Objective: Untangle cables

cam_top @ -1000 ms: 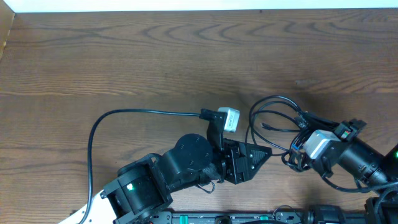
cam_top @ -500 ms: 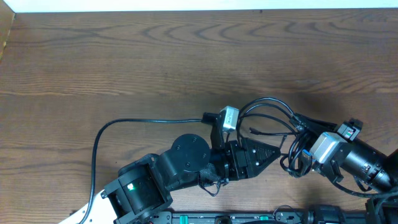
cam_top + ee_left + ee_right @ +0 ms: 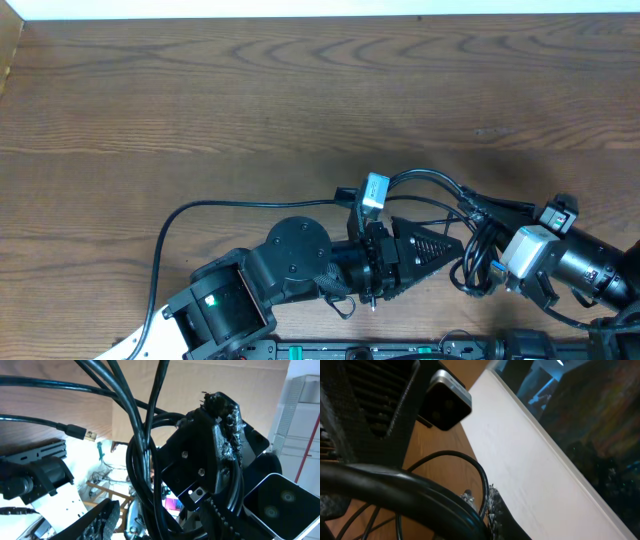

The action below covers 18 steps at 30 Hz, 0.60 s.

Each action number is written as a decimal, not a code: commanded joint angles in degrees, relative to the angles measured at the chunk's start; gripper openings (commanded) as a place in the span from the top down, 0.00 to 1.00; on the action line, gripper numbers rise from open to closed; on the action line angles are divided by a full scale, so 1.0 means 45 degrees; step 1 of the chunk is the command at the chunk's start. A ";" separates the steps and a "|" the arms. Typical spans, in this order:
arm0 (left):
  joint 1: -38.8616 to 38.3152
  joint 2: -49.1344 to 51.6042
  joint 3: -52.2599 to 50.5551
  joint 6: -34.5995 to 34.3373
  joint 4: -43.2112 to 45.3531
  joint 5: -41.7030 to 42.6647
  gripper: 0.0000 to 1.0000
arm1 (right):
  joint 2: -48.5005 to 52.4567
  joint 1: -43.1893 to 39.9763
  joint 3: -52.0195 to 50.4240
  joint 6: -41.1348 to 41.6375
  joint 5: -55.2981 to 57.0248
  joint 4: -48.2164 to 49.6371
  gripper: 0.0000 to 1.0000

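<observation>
A tangle of black cables (image 3: pixel 440 192) lies between my two grippers at the table's front right. One long black cable (image 3: pixel 240 204) runs from my left gripper's camera leftwards and curves down to the front. My left gripper (image 3: pixel 445 243) points right, open, with several cable strands (image 3: pixel 142 460) passing between its fingers (image 3: pixel 160 520). A small plug end (image 3: pixel 80 432) hangs free. My right gripper (image 3: pixel 477 212) is shut on a thin cable loop (image 3: pixel 470 462), pinched at its fingertips (image 3: pixel 485 500). A thick cable (image 3: pixel 395 485) crosses in front of them.
The brown wooden table (image 3: pixel 250 90) stretches back to a white edge strip (image 3: pixel 300 8). The left arm's body (image 3: pixel 290 260) fills the front centre, and the right arm (image 3: pixel 580 265) the front right corner. The two grippers are very close together.
My left gripper has moved right into the cable tangle. The loops have been drawn tighter toward the right gripper, which shifted slightly down. The long cable's end slid right.
</observation>
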 commanded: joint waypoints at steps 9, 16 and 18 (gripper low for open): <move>-0.0665 0.0000 0.0189 -0.0155 0.0078 0.0345 0.59 | -0.0058 -0.0005 0.0087 -0.0078 -0.0743 0.0510 0.99; -0.0753 0.0005 0.0189 -0.0253 0.0189 0.0345 0.60 | -0.0058 -0.0005 0.0087 -0.0039 -0.0758 0.0520 0.99; -0.0753 0.0019 0.0189 -0.0253 0.0282 0.0345 0.60 | -0.0058 -0.0005 0.0087 -0.0039 -0.0908 0.0515 0.99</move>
